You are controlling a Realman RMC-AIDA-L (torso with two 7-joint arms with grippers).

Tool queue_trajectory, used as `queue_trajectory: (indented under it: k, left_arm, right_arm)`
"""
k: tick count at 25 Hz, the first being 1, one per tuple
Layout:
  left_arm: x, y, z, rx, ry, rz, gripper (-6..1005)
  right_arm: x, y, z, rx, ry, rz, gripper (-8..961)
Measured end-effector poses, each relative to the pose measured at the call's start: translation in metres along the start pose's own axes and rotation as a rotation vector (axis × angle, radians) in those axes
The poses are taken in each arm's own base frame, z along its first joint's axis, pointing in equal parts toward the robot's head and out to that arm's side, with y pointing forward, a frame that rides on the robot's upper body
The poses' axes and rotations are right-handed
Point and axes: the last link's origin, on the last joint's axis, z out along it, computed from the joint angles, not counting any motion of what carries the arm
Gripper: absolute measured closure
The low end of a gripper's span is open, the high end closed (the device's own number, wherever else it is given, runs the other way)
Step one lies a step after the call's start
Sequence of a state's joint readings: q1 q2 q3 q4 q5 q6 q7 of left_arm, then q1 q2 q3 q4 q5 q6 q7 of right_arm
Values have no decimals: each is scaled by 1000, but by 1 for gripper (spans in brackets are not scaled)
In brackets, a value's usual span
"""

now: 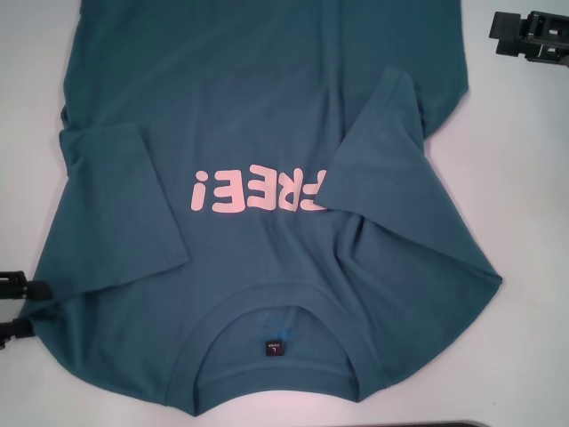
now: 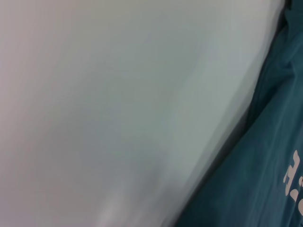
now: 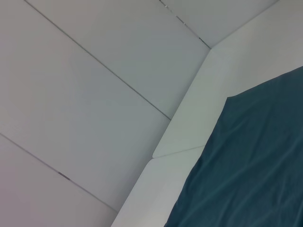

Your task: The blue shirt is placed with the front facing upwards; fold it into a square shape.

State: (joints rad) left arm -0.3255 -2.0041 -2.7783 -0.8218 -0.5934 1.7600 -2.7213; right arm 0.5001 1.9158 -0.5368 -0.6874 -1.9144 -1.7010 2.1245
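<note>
We see blue shirt (image 1: 267,178) spread mid-frame on worktop (image 1: 524,178), both sleeves folded in. Left hand (image 1: 13,307) lower left, right hand (image 1: 533,36) upper right, grip of either: cannot tell. We judge next: fold hem toward collar.

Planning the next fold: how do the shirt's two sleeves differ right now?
The left sleeve lies folded in, stopping just short of the pink lettering. The right sleeve is folded in too, but at a slant, its edge covering the lettering's first letter. Both rest on the blue shirt's front.
</note>
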Motion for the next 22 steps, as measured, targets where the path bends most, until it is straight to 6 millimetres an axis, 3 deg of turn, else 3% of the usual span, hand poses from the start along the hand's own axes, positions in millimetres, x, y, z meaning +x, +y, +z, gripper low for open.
queue_trajectory:
  k: [10,16,22]
  left_arm:
    - [-8,4,1,-28,-53,23,434]
    - [-2,11,8,-16,-46,39,441]
    - [4,11,1,1,-2,29,449]
  right_arm:
    - [-2,0,-2,2,-17,1,39]
    - [-3,0,-3,4,-19,-3,39]
    - [-3,-1,-3,6,-20,-1,39]
